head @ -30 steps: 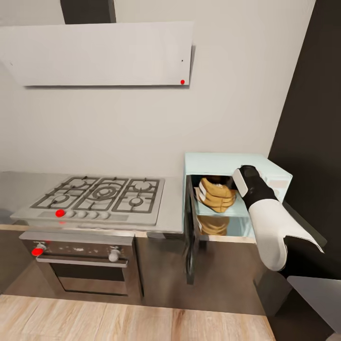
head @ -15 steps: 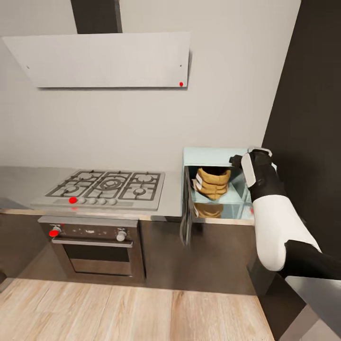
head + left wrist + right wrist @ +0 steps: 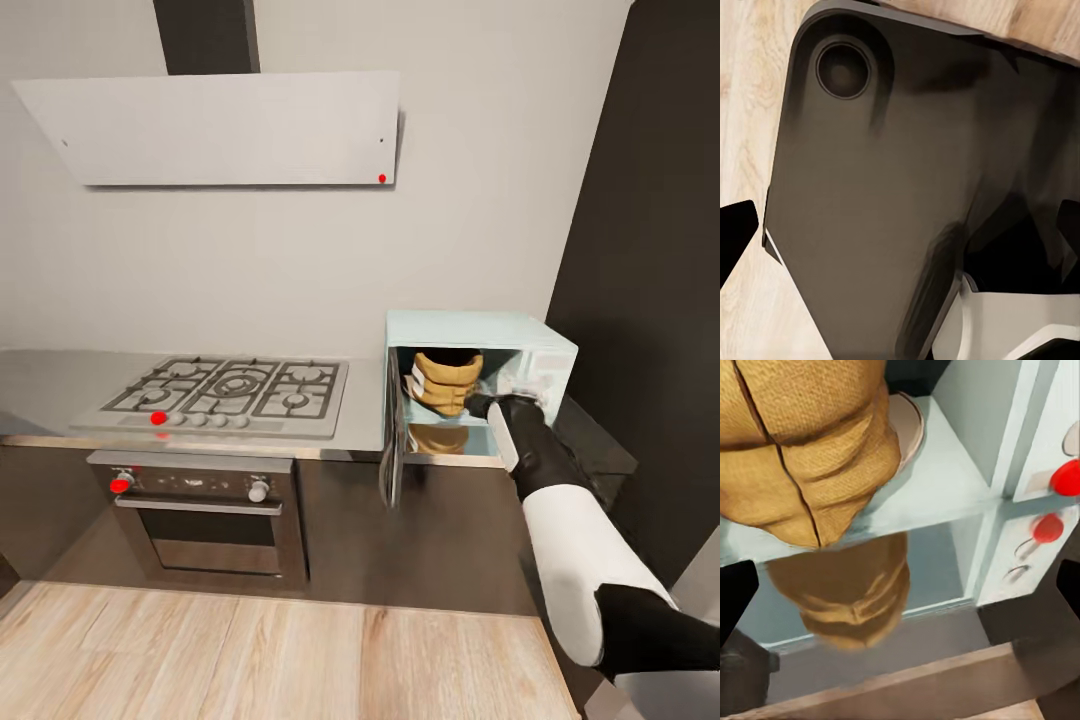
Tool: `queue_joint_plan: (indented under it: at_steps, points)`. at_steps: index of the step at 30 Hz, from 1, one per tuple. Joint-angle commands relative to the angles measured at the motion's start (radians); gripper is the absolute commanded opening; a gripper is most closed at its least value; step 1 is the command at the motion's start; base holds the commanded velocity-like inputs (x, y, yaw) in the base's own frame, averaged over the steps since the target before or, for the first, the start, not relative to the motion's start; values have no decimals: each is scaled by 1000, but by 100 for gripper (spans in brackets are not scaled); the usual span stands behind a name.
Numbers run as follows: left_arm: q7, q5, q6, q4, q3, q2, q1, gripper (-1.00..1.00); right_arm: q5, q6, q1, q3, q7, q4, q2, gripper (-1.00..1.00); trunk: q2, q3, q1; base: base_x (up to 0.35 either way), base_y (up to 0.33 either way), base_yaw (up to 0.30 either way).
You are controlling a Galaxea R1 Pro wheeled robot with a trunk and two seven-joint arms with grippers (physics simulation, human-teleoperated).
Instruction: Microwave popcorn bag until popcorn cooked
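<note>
Inside one open microwave (image 3: 480, 335) stands one popcorn bag (image 3: 445, 380); right fingers (image 3: 735, 600) spread wide, holding nothing.

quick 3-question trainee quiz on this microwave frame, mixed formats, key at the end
1. True or false: the popcorn bag sits inside the microwave.
2. The microwave door is: A) open B) shut C) missing.
3. Which arm reaches toward the microwave's opening?

Key:
1. True; it stands on the microwave's floor.
2. A; it swings out to the microwave's left.
3. The right arm; its gripper is at the opening, its jaws spread and holding nothing in the wrist view.
</note>
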Motion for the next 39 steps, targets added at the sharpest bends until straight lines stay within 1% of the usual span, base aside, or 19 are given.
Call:
queue_joint_plan:
  at_steps: [1,2,3,6,10,12,15,19,23,27,31,33,39]
  points:
    - [1,5,-1,-1,0,0,0,100,-4,-39,33,19,-3,-1,1,100,-1,-1,0,0,0,0]
    - [1,5,-1,-1,0,1,0,100,-3,-76,60,40,-3,-1,1,100,-1,-1,0,0,0,0]
    - [1,5,-1,-1,0,1,0,100,-8,-130,82,59,-2,2,1,100,-1,-1,0,0,0,0]
    - [1,5,-1,-1,1,1,-1,100,-11,-175,91,67,-3,34,2,100,-1,-1,0,0,0,0]
    - [1,5,-1,-1,2,0,0,100,-13,-267,94,69,-5,78,3,100,-1,-1,0,0,0,0]
    - [2,5,-1,-1,1,0,-1,100,-11,-286,94,69,-6,91,11,100,-1,-1,0,0,0,0]
    - [2,5,-1,-1,0,0,0,100,-3,-291,94,70,-9,98,23,100,-1,-1,0,0,0,0]
    - [2,5,-1,-1,0,0,0,100,-3,-291,94,70,-9,92,28,100,-1,-1,0,0,0,0]
    - [2,5,-1,-1,0,0,0,100,-13,-295,94,67,-10,83,29,100,-1,-1,0,6,0,0]
    - [2,5,-1,-1,2,1,0,100,-4,-294,94,68,-8,76,30,100,-1,-1,0,95,0,0]
    - [2,5,-1,-1,1,1,-1,100,-2,-282,94,69,-9,75,31,100,-1,-1,0,19,0,0]
    - [2,5,-1,-1,1,1,-1,100,-3,-260,94,70,-16,75,31,100,-1,-1,0,3,0,28]
    - [2,5,-1,-1,1,1,-1,100,-4,-241,94,70,-20,72,31,100,-1,-1,0,0,0,208]
